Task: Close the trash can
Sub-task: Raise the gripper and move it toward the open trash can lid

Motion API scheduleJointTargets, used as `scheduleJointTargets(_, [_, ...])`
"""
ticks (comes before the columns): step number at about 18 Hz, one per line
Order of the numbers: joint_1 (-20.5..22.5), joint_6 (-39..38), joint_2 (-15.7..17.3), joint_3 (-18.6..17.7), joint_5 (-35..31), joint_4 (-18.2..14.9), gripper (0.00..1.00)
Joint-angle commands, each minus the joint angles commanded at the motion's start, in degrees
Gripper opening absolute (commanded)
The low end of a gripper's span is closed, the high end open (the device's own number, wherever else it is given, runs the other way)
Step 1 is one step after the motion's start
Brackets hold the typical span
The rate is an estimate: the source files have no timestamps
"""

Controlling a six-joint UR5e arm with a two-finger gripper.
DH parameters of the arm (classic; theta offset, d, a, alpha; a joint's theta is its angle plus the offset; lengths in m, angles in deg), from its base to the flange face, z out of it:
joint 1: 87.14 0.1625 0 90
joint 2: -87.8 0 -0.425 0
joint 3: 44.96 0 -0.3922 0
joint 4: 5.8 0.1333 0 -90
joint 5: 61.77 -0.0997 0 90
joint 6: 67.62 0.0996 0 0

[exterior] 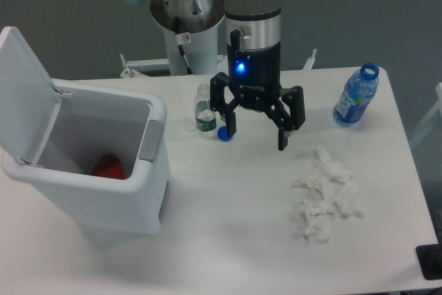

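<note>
The trash can [103, 170] sits at the tabletop's left edge with its lid [24, 94] standing up, well apart from the gripper [257, 131], whose jaws hang spread and empty near the back edge.

Your scene is evenly and brightly lit from overhead; the desk [228, 219] reads as a flat, slightly bluish white with no hard hotspots. Shadows are soft and short: a faint one lies under the trash can [90, 170] at its near base, and a diffuse one beneath the gripper [257, 137]. The backdrop behind is dim grey. You have a small blue indicator light glowing on the gripper body, mildly bloomed. Overall sharpness is moderate; the crumpled tissue [324, 195] loses texture to overexposure, and the clear bottle [202, 110] is possibly slightly soft. The can's interior falls into gentle shade.
</note>
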Motion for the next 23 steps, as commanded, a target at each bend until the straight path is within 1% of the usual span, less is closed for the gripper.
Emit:
scheduleJointTargets(3, [-0.35,-1.75,0.62,-0.35,0.09,0.0,1.0])
scheduleJointTargets(6, [-0.88,-5.36,2.46,-0.53,0.18,-0.17,1.0])
scheduleJointTargets(8, [-2.28,-5.98,3.78,-0.61,0.18,-0.53,1.0])
scheduleJointTargets(9, [-2.89,-7.55,4.56,-0.62,0.26,-0.53,1.0])
scheduleJointTargets(12, [-4.48,-15.27,7.03,-0.53,0.27,-0.27,1.0])
scheduleJointTargets(13, [-4.74,-16.86,7.64,0.08,0.35,-0.26,1.0])
scheduleJointTargets(17, [-7.46,-21.96,10.45,0.0,0.79,-0.26,1.0])
scheduleJointTargets(20, [-10.19,-29.59,11.95,-0.7,3.33,-0.35,1.0])
scheduleJointTargets(23, [-11.07,-37.16,13.09,-0.62,6.76,-0.18,1.0])
